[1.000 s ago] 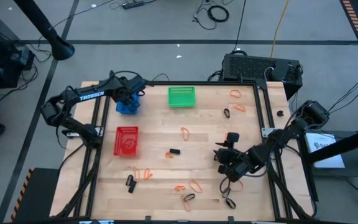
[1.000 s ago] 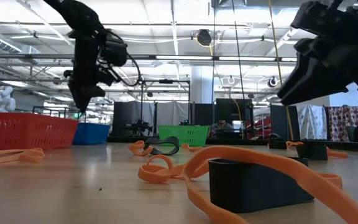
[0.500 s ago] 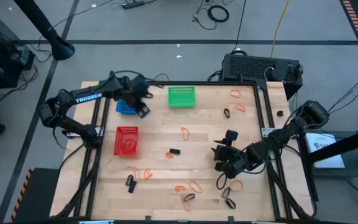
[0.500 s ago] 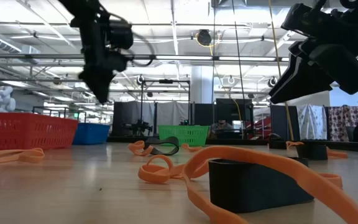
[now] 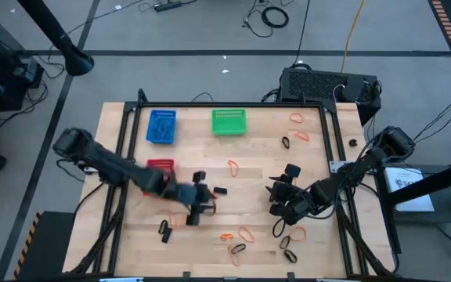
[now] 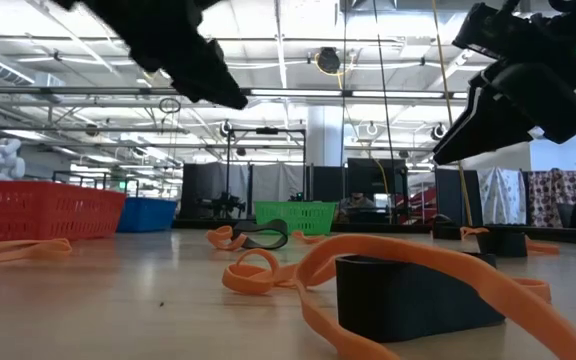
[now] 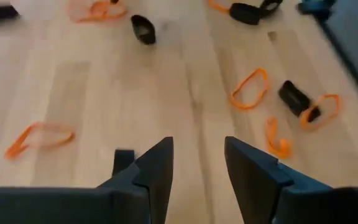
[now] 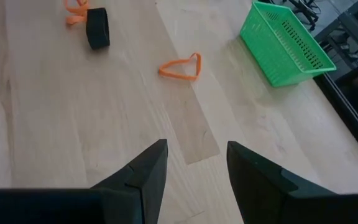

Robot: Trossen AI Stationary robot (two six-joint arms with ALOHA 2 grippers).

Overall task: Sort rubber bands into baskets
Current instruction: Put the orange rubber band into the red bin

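The blue basket (image 5: pixel 161 125) and green basket (image 5: pixel 229 121) stand at the table's far side. The red basket (image 5: pixel 161 165) stands at mid-left, partly under my left arm. Orange and black rubber bands lie scattered on the wood, such as an orange one (image 5: pixel 233 166) and a black one (image 5: pixel 220 190). My left gripper (image 5: pixel 200 205) is open and empty above the table's middle, just right of the red basket; its wrist view (image 7: pixel 197 152) shows bare wood between the fingers. My right gripper (image 5: pixel 282 184) is open and empty over the right half (image 8: pixel 194 165).
More bands lie near the front edge (image 5: pixel 237 249) and at the far right (image 5: pixel 297 117). In the low view, an orange band and a black band (image 6: pixel 408 290) lie close up. A black box (image 5: pixel 327 84) sits beyond the far right corner.
My left gripper has swung from above the blue basket toward the table's near edge and right. It has come down past the red basket to the table's middle.
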